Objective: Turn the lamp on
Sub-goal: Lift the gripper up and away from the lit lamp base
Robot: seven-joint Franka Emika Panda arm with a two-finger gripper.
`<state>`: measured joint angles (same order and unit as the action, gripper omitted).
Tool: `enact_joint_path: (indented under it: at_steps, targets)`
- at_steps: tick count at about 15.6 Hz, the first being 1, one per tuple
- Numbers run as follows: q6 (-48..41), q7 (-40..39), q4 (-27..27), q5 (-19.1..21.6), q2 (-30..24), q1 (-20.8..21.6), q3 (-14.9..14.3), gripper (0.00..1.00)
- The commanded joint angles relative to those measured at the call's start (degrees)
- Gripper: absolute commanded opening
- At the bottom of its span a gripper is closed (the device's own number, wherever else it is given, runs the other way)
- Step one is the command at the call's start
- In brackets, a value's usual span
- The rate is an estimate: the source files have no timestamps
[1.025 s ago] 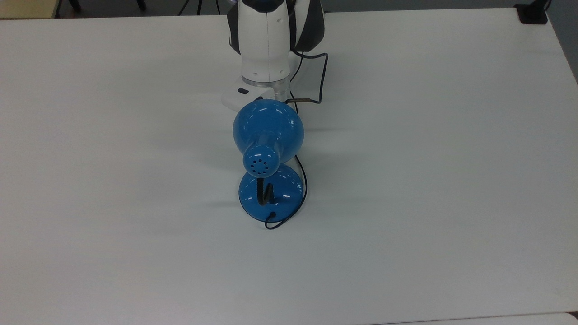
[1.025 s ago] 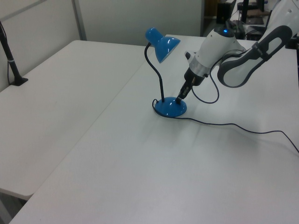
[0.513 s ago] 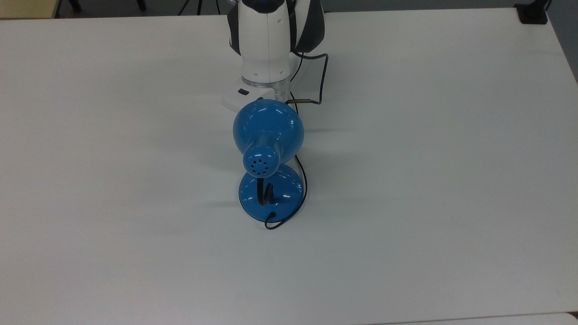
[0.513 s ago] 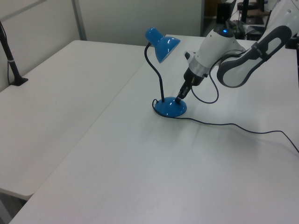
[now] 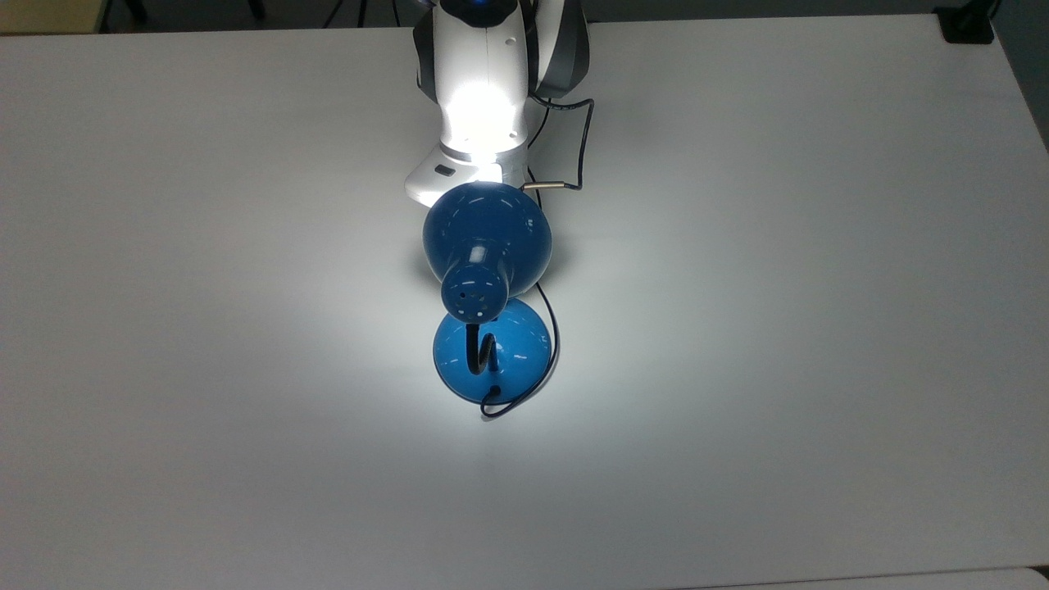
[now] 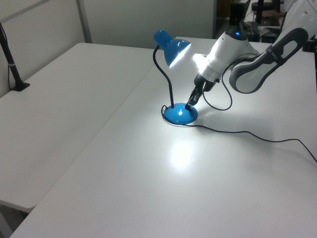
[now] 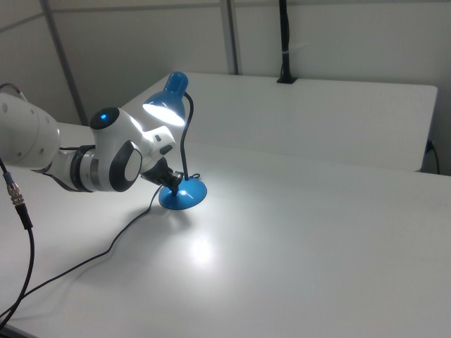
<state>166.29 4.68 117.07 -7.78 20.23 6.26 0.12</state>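
One gripper (image 6: 190, 103) tip presses down on the lit lamp (image 6: 179, 113) base, directly beneath it; fingers fully shut.

The worktop (image 6: 124, 188) lies open on all sides of the lamp (image 6: 173, 74). Its shade overhangs the base, and its cord (image 6: 247, 134) trails across the left view's right.

Top view: overhead, facing arm. Left, right views: oblique, opposite sides. All share lamp (image 5: 490, 299).
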Motion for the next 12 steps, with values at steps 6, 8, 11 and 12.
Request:
enact_joint_path:
  at_steps: [6, 8, 11, 12]
  targets:
    - [-22.7, -1.3, 1.5, -0.6, -9.4, -0.1, 0.4, 0.0]
    - [-29.3, -1.3, 1.5, -0.6, -12.1, 0.2, 0.4, 0.0]
    - [-39.4, -0.8, 0.3, -0.3, -16.4, 0.2, 0.4, 0.0]
    - [-42.9, -0.5, -0.9, -0.3, -17.5, 0.3, 0.4, 0.0]
